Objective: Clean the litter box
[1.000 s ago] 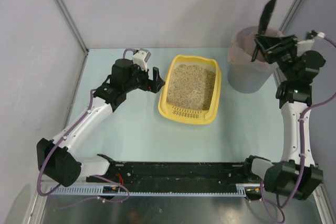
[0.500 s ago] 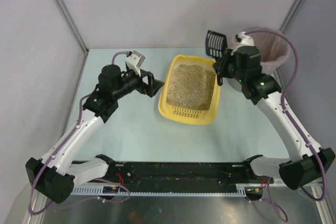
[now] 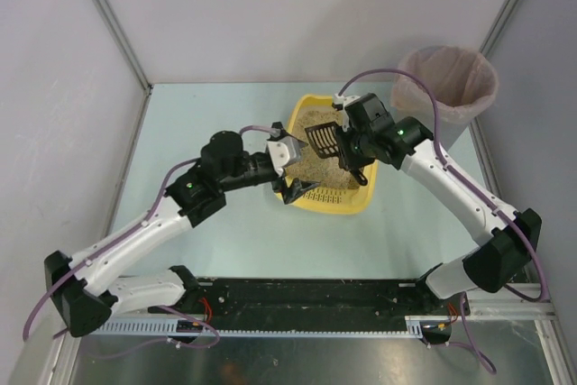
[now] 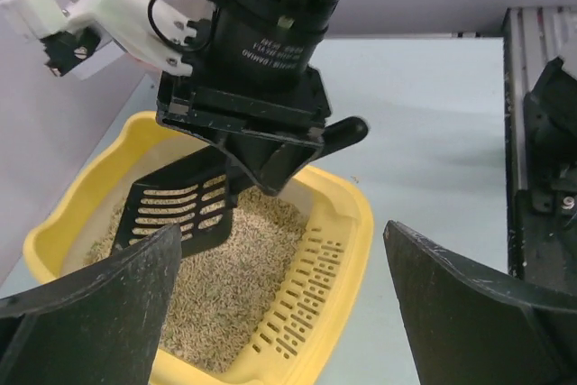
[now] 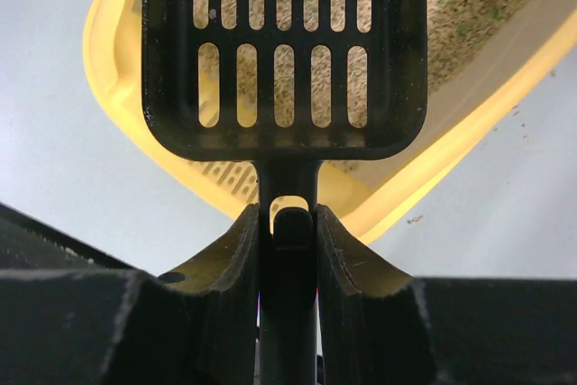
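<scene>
Two robot arms meet over a yellow litter box (image 3: pixel 338 206) on a pale blue-green table (image 3: pixel 207 114). We see the tray near the middle of the table, its long sides running near to far and its slotted end toward the arms' bases. Beige granular litter (image 4: pixel 243 286) covers its floor.

The right gripper (image 3: pixel 346 145) reaches in from the right and is clamped on the handle of a black slotted scoop (image 3: pixel 322 138). In the right wrist view the handle sits squarely between the two fingers, with the blade pointing away from them. The blade hangs over the left part of the litter, tilted down toward it (we cannot tell whether its front edge touches the granules). Through its slots we see litter and the yellow rim beneath.

The left gripper (image 3: pixel 294 167) comes in from the left at the tray's near left corner. Its jaws stand wide apart and hold nothing. From its own wrist camera the two dark fingers frame the slotted end of the tray, one on each side. Neither finger touches the rim.

A grey round bin (image 3: pixel 489 87) with a pinkish liner stands in the far right corner of the table, apart from the tray.
</scene>
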`<state>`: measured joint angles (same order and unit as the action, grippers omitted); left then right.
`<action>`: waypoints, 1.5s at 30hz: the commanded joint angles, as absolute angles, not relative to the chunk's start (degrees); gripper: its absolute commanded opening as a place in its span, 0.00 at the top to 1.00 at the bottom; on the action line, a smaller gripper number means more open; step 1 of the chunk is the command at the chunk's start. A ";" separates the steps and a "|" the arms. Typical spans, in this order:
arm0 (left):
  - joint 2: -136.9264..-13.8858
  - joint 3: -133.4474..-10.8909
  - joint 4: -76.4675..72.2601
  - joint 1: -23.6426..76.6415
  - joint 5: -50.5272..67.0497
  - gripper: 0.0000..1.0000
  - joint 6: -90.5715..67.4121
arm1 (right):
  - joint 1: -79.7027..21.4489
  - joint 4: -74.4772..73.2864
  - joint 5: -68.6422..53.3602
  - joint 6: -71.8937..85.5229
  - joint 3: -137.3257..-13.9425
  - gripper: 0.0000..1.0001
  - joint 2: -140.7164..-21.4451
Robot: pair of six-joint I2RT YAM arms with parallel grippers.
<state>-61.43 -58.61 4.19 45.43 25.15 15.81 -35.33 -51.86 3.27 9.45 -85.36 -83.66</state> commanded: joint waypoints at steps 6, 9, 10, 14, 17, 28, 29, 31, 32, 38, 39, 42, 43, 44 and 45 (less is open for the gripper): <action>-70.92 -63.19 2.46 47.72 24.61 0.02 27.51 | -38.23 -56.77 -2.11 3.43 -88.07 1.00 -79.90; -73.47 -64.15 2.37 48.34 23.12 0.02 27.69 | -39.20 -57.92 -1.94 2.38 -87.72 1.00 -79.28; -74.52 -64.33 2.20 48.51 22.68 0.02 27.60 | -39.37 -58.09 -1.93 2.20 -87.37 1.00 -79.10; -76.81 -65.30 2.11 49.04 21.10 0.06 26.72 | -40.51 -57.83 -0.53 1.23 -86.40 1.00 -77.70; -78.57 -65.83 2.11 49.13 18.73 0.26 24.53 | -41.04 -56.61 -0.09 0.70 -85.96 1.00 -76.12; -82.53 -68.29 2.28 49.04 19.51 0.93 14.78 | -42.19 -50.89 5.09 0.18 -84.11 0.92 -70.49; -82.70 -68.47 2.20 49.13 19.16 1.00 13.81 | -42.19 -50.80 5.88 0.35 -84.02 0.76 -70.31; -83.23 -68.90 2.29 49.04 18.46 1.00 9.86 | -42.19 -50.28 9.65 1.14 -83.85 0.60 -69.96; -83.41 -69.08 2.29 49.04 17.76 1.00 8.80 | -42.19 -49.84 12.80 2.53 -83.85 0.34 -69.70; -84.37 -70.31 3.25 48.96 16.17 1.00 1.50 | -41.84 -43.16 20.99 11.23 -82.18 0.26 -65.05; -84.55 -70.75 3.25 48.96 15.48 1.00 0.36 | -41.49 -41.50 21.44 15.60 -81.83 0.26 -64.26; -84.90 -71.54 3.43 48.87 13.46 1.00 -2.98 | -40.17 -38.95 22.50 24.30 -79.20 0.27 -60.74; -85.16 -71.80 3.34 48.87 13.01 1.00 -3.68 | -39.82 -38.24 22.59 25.91 -78.32 0.27 -58.64; -85.34 -72.07 3.34 48.87 12.31 1.00 -4.30 | -39.38 -37.54 22.24 27.41 -76.14 0.27 -57.49; -85.52 -72.16 3.34 48.87 11.17 1.00 -5.09 | -38.94 -36.22 22.15 28.64 -75.33 0.28 -56.44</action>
<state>-84.73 -69.25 3.20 49.21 15.40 1.02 -40.40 -43.92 19.18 17.56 -78.50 -61.84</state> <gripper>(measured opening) 0.055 0.732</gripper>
